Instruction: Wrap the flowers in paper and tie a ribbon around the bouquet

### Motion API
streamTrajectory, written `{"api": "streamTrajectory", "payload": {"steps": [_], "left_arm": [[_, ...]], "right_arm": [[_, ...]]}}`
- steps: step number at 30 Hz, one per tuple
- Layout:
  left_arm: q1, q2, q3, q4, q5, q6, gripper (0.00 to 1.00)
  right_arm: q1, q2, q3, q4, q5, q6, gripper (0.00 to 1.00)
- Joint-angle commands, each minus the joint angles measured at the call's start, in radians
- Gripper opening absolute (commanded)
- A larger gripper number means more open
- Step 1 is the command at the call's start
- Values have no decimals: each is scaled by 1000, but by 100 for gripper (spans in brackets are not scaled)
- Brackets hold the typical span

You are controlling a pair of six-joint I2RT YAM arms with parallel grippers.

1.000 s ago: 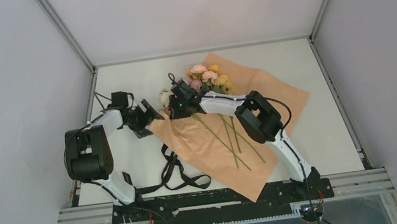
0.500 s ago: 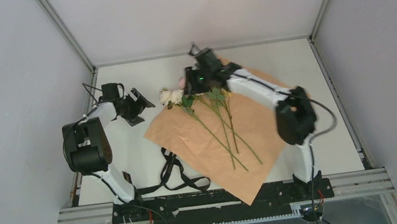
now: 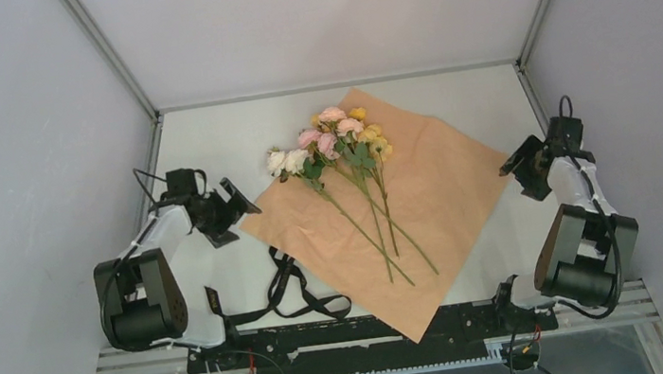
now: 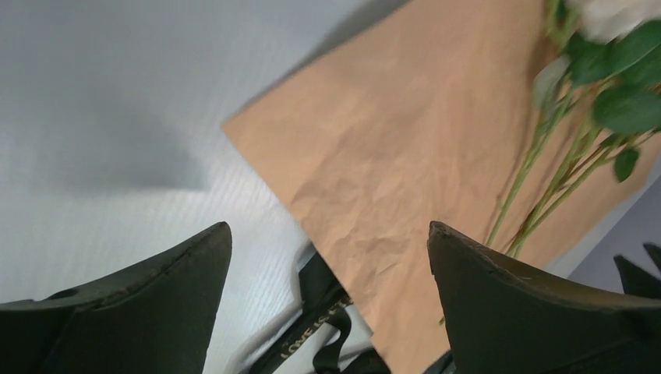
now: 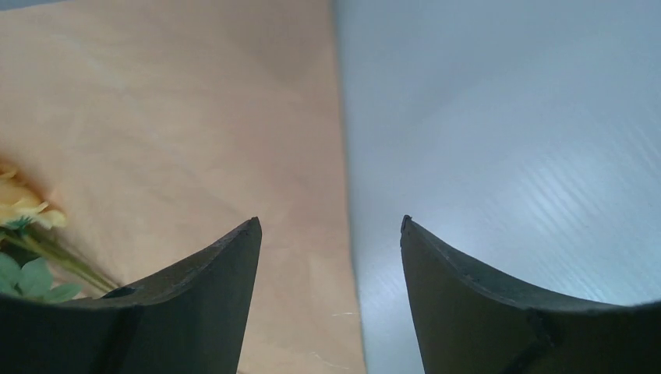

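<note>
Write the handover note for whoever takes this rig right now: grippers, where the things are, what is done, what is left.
Left gripper: open, empty, above the paper's left corner.
Right gripper: open, empty, above the paper's right edge.
Paper: flat on the table, peach face up.
Flowers: lying on the paper, blooms at the far side, stems pointing near.
Ribbon: loose on the table by the paper's near-left edge.
Done: flowers laid on the paper.
Left: wrap the paper around them, tie the ribbon.
</note>
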Motion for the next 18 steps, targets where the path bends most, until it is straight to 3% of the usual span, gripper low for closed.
{"api": "streamTrajectory", "payload": {"steps": [1,8,14,18], "left_arm": [[-63,24,-111,39,78,-10,100],[-170,38,-146,104,111,-50,100],[-222,95,-142,180,151,-81,99],[-222,121,-116,240,180,-97,89]], "right_arm": [[-73,50,-19,63,-77,8,75],[-80,217,-59,135,-143,26,73],[-81,246,-73,176,-266,40,68],[-79,249,-76,204,-375,42,64]]}}
